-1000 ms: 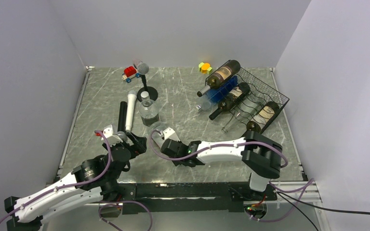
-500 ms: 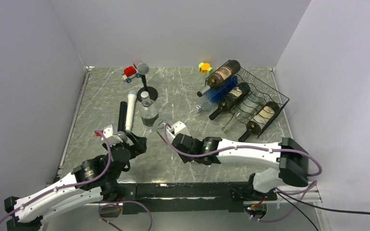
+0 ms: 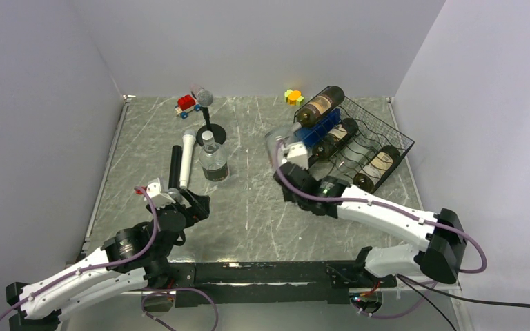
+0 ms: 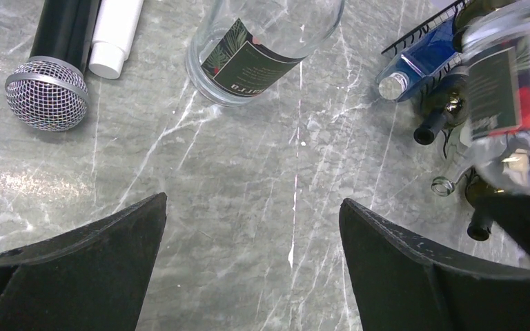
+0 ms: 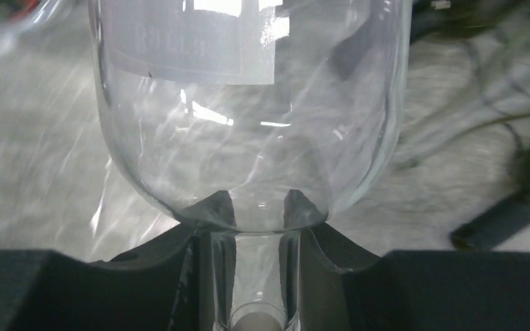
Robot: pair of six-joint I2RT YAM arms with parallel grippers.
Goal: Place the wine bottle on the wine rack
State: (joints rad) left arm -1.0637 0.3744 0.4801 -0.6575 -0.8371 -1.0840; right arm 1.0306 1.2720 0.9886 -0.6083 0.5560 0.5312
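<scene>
The wine bottle point(image 5: 248, 103) is clear glass with a dark label. My right gripper point(image 5: 257, 207) is shut on its neck. In the top view the right gripper point(image 3: 295, 165) holds the bottle point(image 3: 283, 143) above the table, just left of the black wire wine rack point(image 3: 393, 138). The rack carries several bottles. In the left wrist view the held bottle point(image 4: 507, 103) is a blur in front of the rack's edge point(image 4: 421, 31). My left gripper point(image 3: 183, 201) is open and empty, well above bare table point(image 4: 253, 201).
On the rack lie dark bottles point(image 3: 321, 105), a blue bottle point(image 3: 315, 136) and a clear one. A small water bottle point(image 3: 212, 160), a black microphone point(image 3: 175, 165), a white microphone point(image 3: 188, 153), a microphone on a stand point(image 3: 207, 114), a red toy point(image 3: 188, 103) and a yellow toy point(image 3: 293, 96) lie left and back.
My right arm has swung from the table's near middle up and right toward the rack, carrying the clear bottle. The left arm has not moved.
</scene>
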